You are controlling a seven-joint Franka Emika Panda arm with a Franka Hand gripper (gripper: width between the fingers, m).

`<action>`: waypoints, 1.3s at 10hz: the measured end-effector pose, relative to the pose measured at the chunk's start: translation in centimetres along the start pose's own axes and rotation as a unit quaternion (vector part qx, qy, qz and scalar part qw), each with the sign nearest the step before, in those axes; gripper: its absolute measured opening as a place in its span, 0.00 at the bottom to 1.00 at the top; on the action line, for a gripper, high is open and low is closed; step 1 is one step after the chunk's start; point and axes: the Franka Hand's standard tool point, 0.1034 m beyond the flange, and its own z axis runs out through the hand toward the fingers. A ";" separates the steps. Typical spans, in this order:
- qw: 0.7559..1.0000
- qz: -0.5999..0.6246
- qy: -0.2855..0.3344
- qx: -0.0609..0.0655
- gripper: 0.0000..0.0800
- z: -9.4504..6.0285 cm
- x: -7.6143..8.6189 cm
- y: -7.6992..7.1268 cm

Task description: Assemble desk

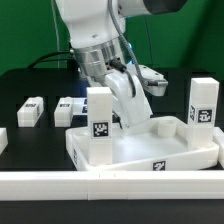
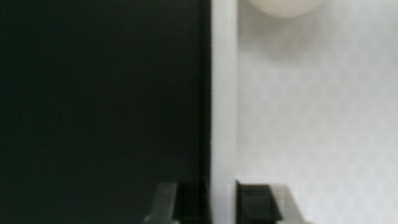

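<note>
The gripper [image 2: 217, 205] is straddling the desk slab's [image 1: 185, 158] rim (clamped or loose, I cannot tell), near a standing leg [image 1: 100, 118].

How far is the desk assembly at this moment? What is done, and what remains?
Done: the first leg seems to stand upright in a corner of the slab, and the second in the corner at the exterior view's right. In hand: the gripper straddles the slab's rim; whether it clamps, I cannot tell. Left: two more legs lie flat, and a socket looks empty.
</note>
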 end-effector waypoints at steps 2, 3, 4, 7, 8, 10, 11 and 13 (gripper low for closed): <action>0.998 -0.061 -0.001 -0.001 0.08 0.0 0.1 0.3; 0.997 -0.080 0.000 -0.002 0.08 -0.1 0.4 0.5; 0.994 -0.113 0.001 -0.005 0.08 -0.2 0.6 0.6; 0.932 -0.361 0.024 -0.024 0.08 -0.9 3.0 0.0; 0.906 -0.422 0.026 -0.021 0.08 -1.1 3.6 0.0; 0.877 -0.478 0.025 -0.027 0.08 -1.1 3.9 0.1; 0.868 -0.495 0.024 -0.028 0.08 -1.2 4.0 0.1; 0.822 -0.568 0.033 -0.043 0.08 -1.6 4.2 -1.7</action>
